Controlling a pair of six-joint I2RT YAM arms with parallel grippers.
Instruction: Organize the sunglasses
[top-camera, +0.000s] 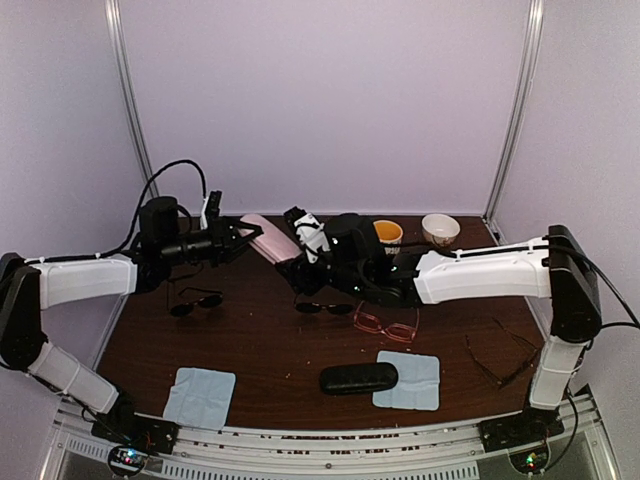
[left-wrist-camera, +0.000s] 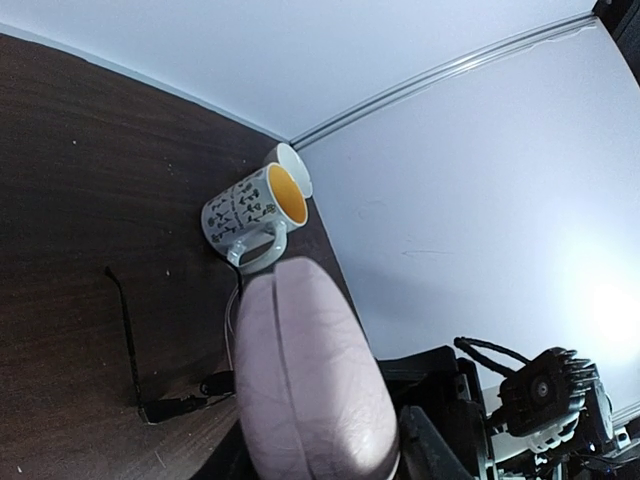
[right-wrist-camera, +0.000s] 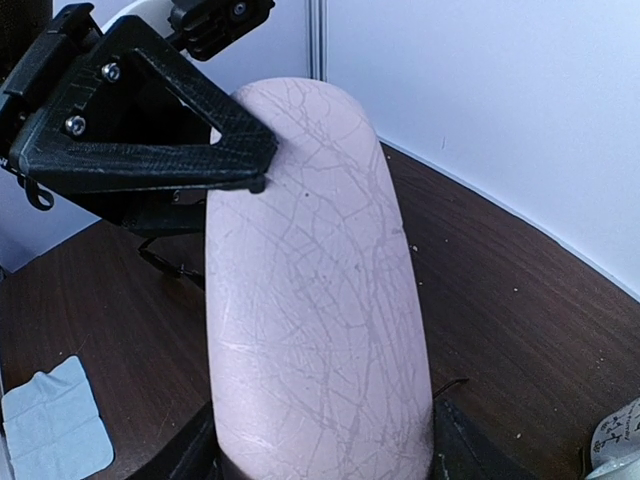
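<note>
A pink hard case (top-camera: 268, 238) hangs above the back of the table between both arms. My left gripper (top-camera: 238, 240) is shut on its left end, and the case (left-wrist-camera: 310, 380) fills the gap between its fingers (left-wrist-camera: 432, 448). My right gripper (top-camera: 300, 252) is shut on the other end, with the case (right-wrist-camera: 315, 300) between its fingertips (right-wrist-camera: 470, 452). Sunglasses lie on the table: a black pair (top-camera: 195, 300), a dark-lensed pair (top-camera: 325, 308), a pink-red pair (top-camera: 386, 325) and a thin black-framed pair (top-camera: 500, 355).
A black case (top-camera: 358, 378) lies at the front next to a light-blue cloth (top-camera: 410, 380); another cloth (top-camera: 200, 396) lies front left. A yellow-lined mug (top-camera: 388, 233) and a bowl (top-camera: 440, 229) stand at the back right.
</note>
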